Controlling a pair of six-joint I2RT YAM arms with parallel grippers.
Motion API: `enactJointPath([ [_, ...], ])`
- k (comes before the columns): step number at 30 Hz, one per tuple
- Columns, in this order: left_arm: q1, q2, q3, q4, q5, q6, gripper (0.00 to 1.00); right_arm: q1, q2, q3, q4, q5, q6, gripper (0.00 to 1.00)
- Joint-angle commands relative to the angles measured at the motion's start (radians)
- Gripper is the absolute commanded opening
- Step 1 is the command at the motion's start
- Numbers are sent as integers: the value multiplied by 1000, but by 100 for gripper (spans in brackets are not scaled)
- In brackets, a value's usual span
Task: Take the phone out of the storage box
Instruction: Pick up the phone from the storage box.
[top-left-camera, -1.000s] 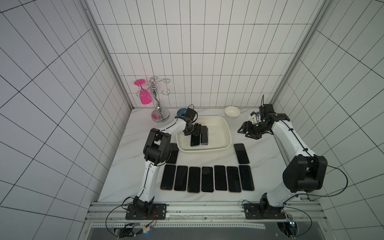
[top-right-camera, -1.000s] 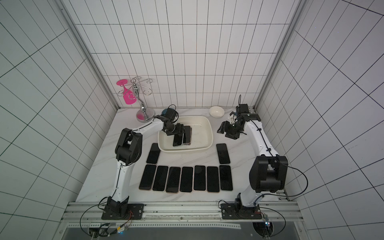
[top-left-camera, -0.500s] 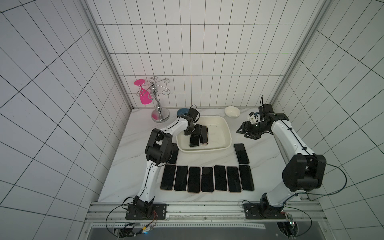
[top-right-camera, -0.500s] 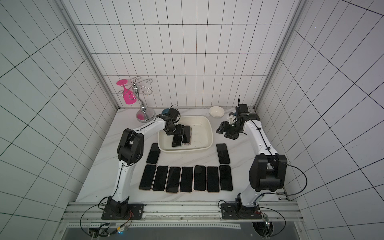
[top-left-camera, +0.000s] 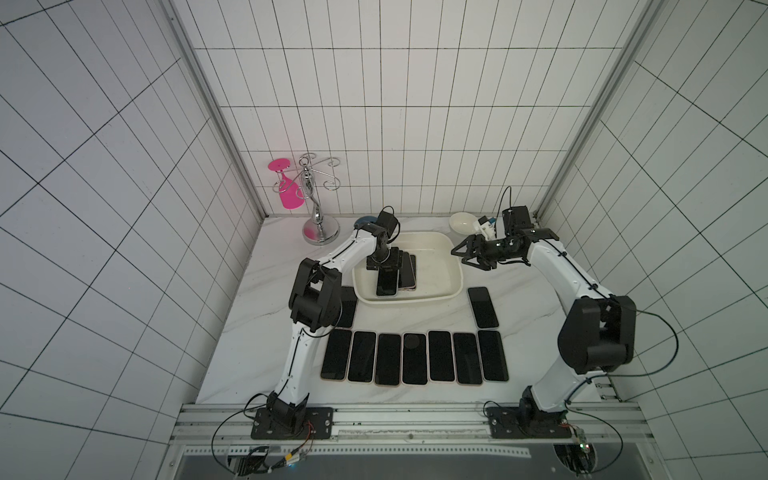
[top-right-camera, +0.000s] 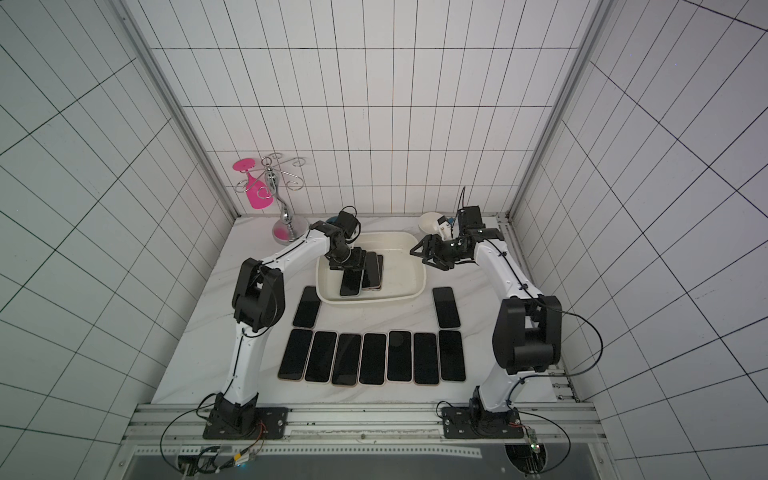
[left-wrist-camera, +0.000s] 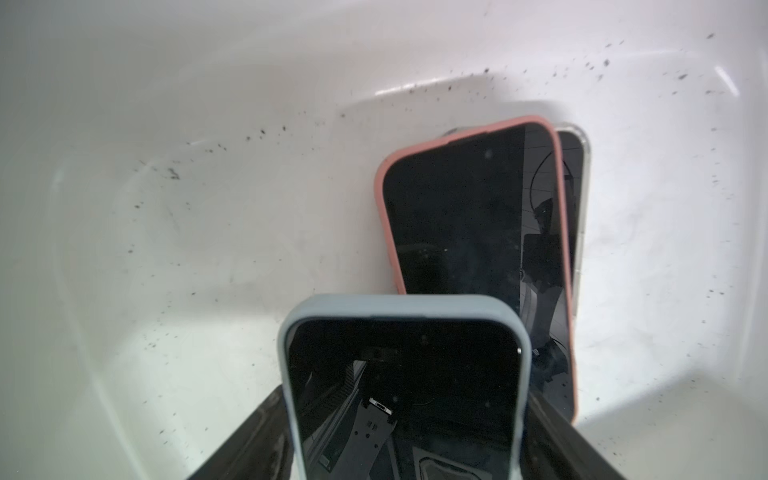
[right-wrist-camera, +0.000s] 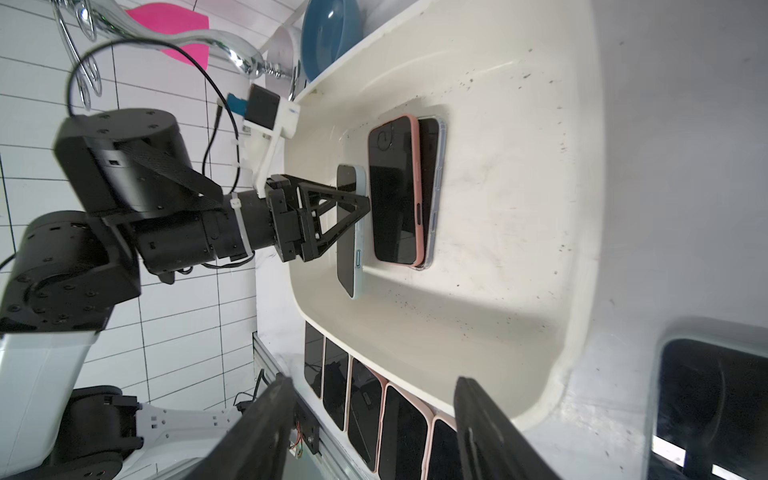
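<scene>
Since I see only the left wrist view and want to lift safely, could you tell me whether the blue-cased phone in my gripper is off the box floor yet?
Observer: Yes. The right wrist view shows the blue-cased phone in the left gripper, clear of the storage box floor and higher than the pink-cased phone.
Operator: Thank you. Is the right arm in my way?
Observer: It seems not. The right gripper hangs open and empty by the box's right rim.
Operator: What lies in front of the box?
Observer: A row of seven phones lies between the box and the front edge of the table.
</scene>
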Motion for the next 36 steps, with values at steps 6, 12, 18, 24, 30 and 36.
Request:
enactJointPath([
  [6, 11, -77, 53, -51, 10, 24, 21, 68, 104, 72, 44, -37, 33, 64],
  [12, 11, -103, 73, -63, 29, 14, 19, 114, 104, -3, 210, -105, 85, 65],
  [18, 2, -136, 119, -102, 79, 2, 18, 193, 181, -42, 440, -131, 195, 63],
  [24, -1, -159, 118, -116, 88, -5, 15, 262, 249, 16, 459, -91, 194, 62],
  [30, -7, -167, 108, -117, 90, -13, 14, 312, 286, 42, 496, -90, 210, 61],
  [36, -7, -165, 105, -116, 86, -12, 14, 339, 306, 47, 513, -94, 235, 60],
])
